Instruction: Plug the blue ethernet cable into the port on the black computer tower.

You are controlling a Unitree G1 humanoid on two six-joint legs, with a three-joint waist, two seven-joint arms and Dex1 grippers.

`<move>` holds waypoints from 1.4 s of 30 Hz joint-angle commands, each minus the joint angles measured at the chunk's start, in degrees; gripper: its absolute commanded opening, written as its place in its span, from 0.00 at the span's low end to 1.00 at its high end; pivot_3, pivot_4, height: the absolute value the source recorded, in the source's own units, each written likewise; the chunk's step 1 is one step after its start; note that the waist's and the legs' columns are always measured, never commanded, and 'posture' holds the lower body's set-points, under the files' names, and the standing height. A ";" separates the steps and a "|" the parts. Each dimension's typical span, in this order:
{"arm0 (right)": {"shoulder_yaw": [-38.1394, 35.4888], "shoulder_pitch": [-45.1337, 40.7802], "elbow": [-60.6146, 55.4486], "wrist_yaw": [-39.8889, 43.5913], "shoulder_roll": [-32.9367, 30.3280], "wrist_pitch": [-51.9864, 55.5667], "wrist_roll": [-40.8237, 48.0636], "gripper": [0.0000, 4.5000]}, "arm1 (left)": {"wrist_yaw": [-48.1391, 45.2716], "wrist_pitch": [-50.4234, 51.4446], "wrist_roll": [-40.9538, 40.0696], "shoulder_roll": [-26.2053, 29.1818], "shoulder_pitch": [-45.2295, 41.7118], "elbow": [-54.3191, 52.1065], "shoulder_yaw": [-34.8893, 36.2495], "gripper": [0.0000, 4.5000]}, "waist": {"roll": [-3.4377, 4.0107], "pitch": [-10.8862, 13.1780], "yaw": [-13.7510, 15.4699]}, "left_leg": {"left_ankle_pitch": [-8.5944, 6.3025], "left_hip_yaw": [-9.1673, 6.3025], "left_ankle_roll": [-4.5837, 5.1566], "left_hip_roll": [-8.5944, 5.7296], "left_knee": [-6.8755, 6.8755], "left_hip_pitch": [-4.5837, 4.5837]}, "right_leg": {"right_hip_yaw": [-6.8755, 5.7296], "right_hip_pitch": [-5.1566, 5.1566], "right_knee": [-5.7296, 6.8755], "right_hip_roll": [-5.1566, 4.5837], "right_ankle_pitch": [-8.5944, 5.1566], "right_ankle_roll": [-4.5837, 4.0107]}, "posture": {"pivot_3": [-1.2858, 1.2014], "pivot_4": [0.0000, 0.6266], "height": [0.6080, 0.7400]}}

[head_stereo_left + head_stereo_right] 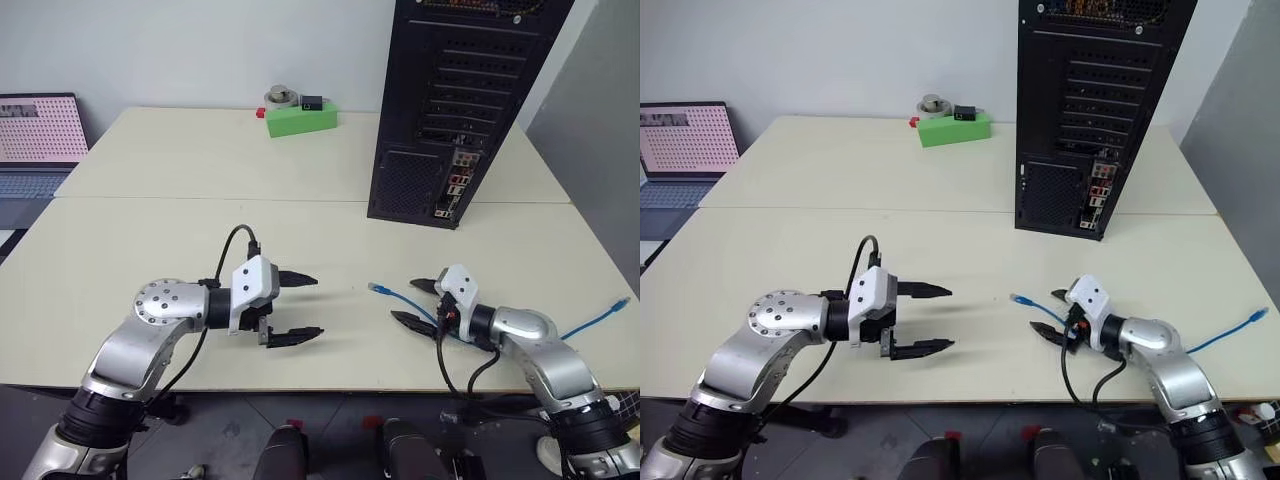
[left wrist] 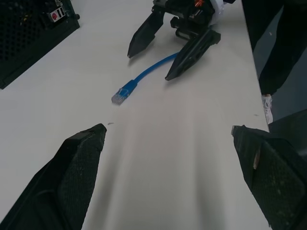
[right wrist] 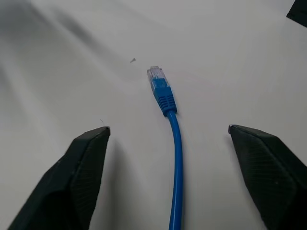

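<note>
Pale table [image 1: 200,180], black computer tower [image 1: 455,100] upright, green box [image 1: 301,118] far side, blue ethernet cable [image 1: 400,297] lying flat

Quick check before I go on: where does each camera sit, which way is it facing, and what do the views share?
Head views: above, looking down over the table at the tower, both arms.
Left wrist view: along the open left claw toward the plug and right claw.
Right wrist view: along the open right claw, astride the blue cable.
Shared: the plug.

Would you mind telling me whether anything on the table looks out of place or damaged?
Nothing stands out: the blue ethernet cable lies loose on the table, unplugged, between the open fingers of the right pincer; the black computer tower stands upright.
</note>
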 commanded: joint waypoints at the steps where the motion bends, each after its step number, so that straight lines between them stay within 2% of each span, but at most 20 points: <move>1: 0.34 -1.14 -0.23 0.10 0.43 -1.76 -1.66 0.70 | -0.40 -1.31 0.93 -0.68 -1.26 0.51 -0.81 1.00 | 0.00 0.00 0.00 | 0.00 0.00 0.00 0.00 0.00 0.00 | 0.00 0.00 0.00 0.00 0.00 0.00 | 0.52 0.24 1.00; 5: 1.21 -1.23 0.12 -0.65 0.71 -0.98 -3.49 0.47 | -0.81 -3.36 3.15 -2.20 -2.81 3.48 -2.94 1.00 | 0.00 0.00 0.00 | 0.00 0.00 0.00 0.02 0.00 0.01 | 0.00 0.00 0.02 0.02 0.00 0.00 | 0.52 0.24 1.00; 9: 1.68 -1.48 0.16 -0.77 0.66 -0.97 -4.80 0.28 | 0.10 -6.43 6.32 -4.54 -5.02 7.53 -4.51 1.00 | -0.02 -0.01 0.02 | 0.00 0.00 0.00 0.02 0.01 0.03 | 0.00 0.01 0.02 0.03 0.01 -0.02 | 0.52 0.24 1.00; 14: 1.51 -2.56 -0.96 -0.29 0.64 -0.92 -4.72 0.01 | 1.03 -9.16 9.53 -7.54 -8.15 12.26 -6.56 1.00 | -0.02 -0.01 0.03 | 0.00 -0.01 0.00 0.02 0.01 0.03 | 0.00 0.02 0.03 0.04 0.03 0.00 | 0.52 0.24 1.00; 24: 3.71 -4.10 -13.87 2.77 -0.58 5.15 -3.29 0.01 | -0.36 -8.21 10.15 -12.03 -14.20 18.62 -7.79 1.00 | -0.02 -0.01 -0.01 | 0.00 -0.07 0.00 0.05 0.01 0.03 | 0.00 0.02 0.04 0.10 0.04 0.01 | 0.52 0.24 1.00; 33: 5.53 -4.54 -17.52 3.18 -1.73 7.32 -4.29 0.01 | -3.46 -9.16 10.31 -12.70 -16.29 20.96 -8.60 1.00 | -0.02 -0.01 0.02 | 0.00 -0.08 0.00 0.06 0.01 0.02 | -0.02 0.02 0.04 0.11 0.04 0.01 | 0.52 0.24 1.00; 34: 5.58 -4.50 -17.67 3.15 -1.72 7.46 -4.27 0.00 | -3.72 -9.45 10.25 -12.74 -16.36 21.02 -8.64 0.92 | -0.02 -0.01 0.02 | 0.00 -0.08 0.00 0.06 0.01 0.02 | -0.02 0.02 0.03 0.11 0.04 0.01 | 0.52 0.24 1.00; 35: 5.66 -4.45 -17.79 3.13 -1.74 7.50 -4.32 0.00 | -3.83 -9.56 10.23 -12.78 -16.41 21.05 -8.62 0.90 | -0.02 -0.01 0.02 | 0.00 -0.08 0.00 0.06 0.01 0.02 | -0.01 0.02 0.03 0.11 0.04 0.00 | 0.52 0.24 1.00; 42: 6.10 -4.23 -18.21 3.10 -1.93 7.76 -4.26 0.00 | -4.43 -10.75 10.91 -12.45 -16.63 21.18 -8.67 0.56 | -0.02 -0.01 0.02 | 0.00 -0.08 0.00 0.07 0.01 0.02 | -0.02 0.02 0.03 0.12 0.04 0.00 | 0.52 0.24 1.00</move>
